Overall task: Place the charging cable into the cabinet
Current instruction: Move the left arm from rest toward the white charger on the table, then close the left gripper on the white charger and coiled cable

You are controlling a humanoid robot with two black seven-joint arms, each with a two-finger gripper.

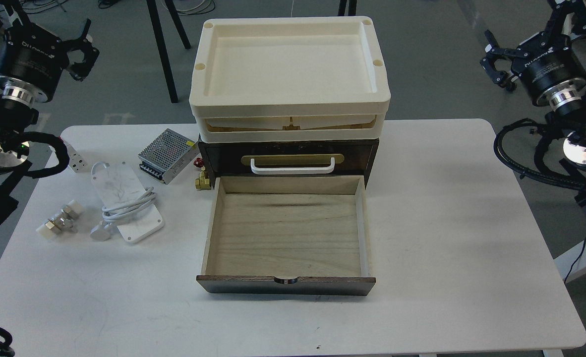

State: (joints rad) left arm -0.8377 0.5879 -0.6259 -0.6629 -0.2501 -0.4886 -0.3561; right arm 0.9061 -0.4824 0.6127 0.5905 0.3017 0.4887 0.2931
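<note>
The charging cable (124, 198) lies flat on the white table, left of the cabinet: a white marbled block with a white cord coiled round its middle and a round grey puck (99, 233) at its near end. The dark brown cabinet (288, 153) stands mid-table. Its lower pale-wood drawer (213, 233) is pulled out toward me and holds nothing. The upper drawer, with a white handle (293, 166), is closed. My left gripper (82, 47) hangs open off the table's far left. At the far right, off the table, my right gripper (494, 57) is open too. Both hold nothing.
Two stacked cream trays (290, 106) sit on the cabinet. A silver perforated metal box (166, 154) lies behind the cable, a brass fitting (204, 181) by the cabinet's left corner. Metal fittings (60, 220) and a small white block (77, 159) lie at the table's left.
</note>
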